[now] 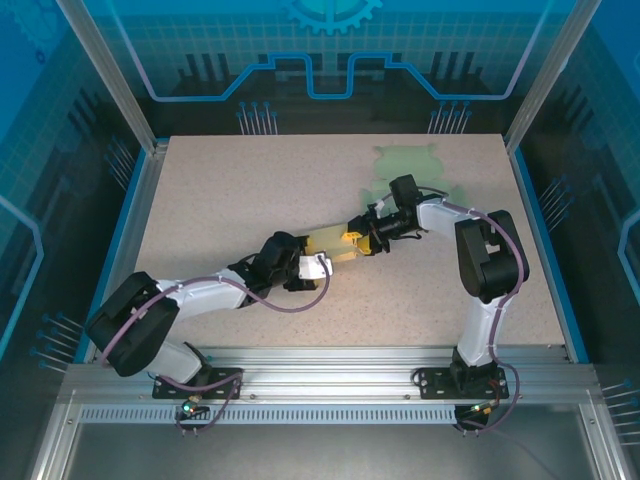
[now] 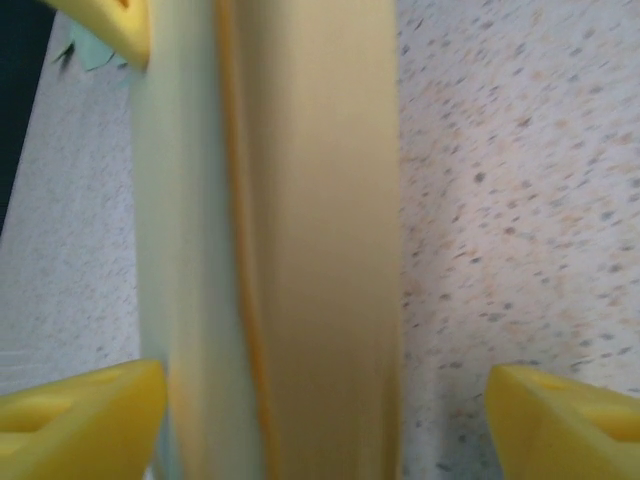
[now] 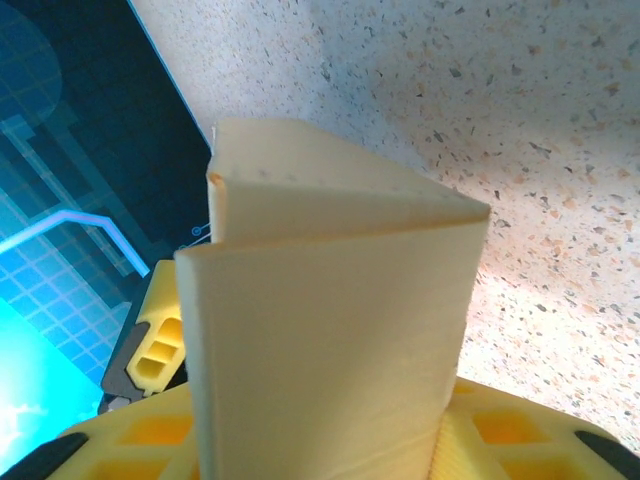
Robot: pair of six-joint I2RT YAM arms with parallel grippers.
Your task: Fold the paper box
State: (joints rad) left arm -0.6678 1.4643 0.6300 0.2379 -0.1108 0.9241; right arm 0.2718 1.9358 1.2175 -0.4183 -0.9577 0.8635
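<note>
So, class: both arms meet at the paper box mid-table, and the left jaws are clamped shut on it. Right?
No: the left wrist view shows the left jaws open, one finger well clear of the paper box. The rest holds.

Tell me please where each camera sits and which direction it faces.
Top external: above and behind the arms, looking down at the table; both arms, left tool and right tool show.
Left wrist: on the left arm, looking along the paper box; its yellow fingers flank it.
Right wrist: on the right arm, facing the box's end; yellow fingers below.
Shared: every view shows the box.
</note>
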